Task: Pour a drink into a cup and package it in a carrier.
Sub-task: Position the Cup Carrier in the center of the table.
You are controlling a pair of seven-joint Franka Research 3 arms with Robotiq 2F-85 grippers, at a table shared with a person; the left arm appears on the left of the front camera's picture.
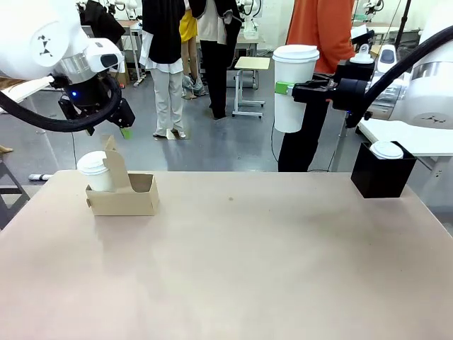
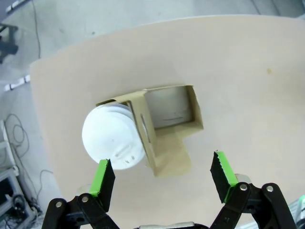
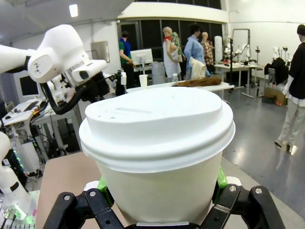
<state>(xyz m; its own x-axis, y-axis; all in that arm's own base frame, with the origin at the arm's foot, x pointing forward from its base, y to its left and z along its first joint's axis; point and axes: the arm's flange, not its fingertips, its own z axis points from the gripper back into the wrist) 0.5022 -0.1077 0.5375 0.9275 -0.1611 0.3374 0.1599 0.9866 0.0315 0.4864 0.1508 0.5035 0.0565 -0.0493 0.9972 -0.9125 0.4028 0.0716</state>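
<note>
Left hand (image 1: pixel 122 129): I am watching it hanging in the air over the carrier, at the far left of the bench (image 1: pixel 248 255). Its jaws are standing wide apart and it is gripping nothing.
Left pads: in the left wrist view the two green pads (image 2: pixel 102 177) are pointing down at the bench. The left hand (image 2: pixel 162 176) is looking over the carrier, and the front view is showing it clearly above the carrier, not touching it.
Carrier (image 1: pixel 134 202): the brown cardboard tray is sitting on the bench near the far left corner, with its middle handle standing upright. From above (image 2: pixel 174 114), one pocket is showing its bare cardboard floor.
Second cup (image 1: pixel 95 171): a white cup with a white lid (image 2: pixel 114 140) is standing upright in the other pocket, the left one in the front view, just beside the handle.
Right hand (image 1: pixel 304 90): it is holding the cup in the air at the far right side, well above the bench. Its jaws are pressing the cup wall from both sides, below the lid (image 3: pixel 162 191).
Cup (image 1: pixel 294 67): tall, white and lidded (image 3: pixel 157 143), it is staying upright in the right hand, well apart from the carrier.
Black box (image 1: pixel 382 177): it is standing on the far right corner of the bench, and a round white lid (image 1: pixel 386 149) is showing at its top.
Person (image 1: pixel 318 28): someone in an orange top is standing behind the held cup.
</note>
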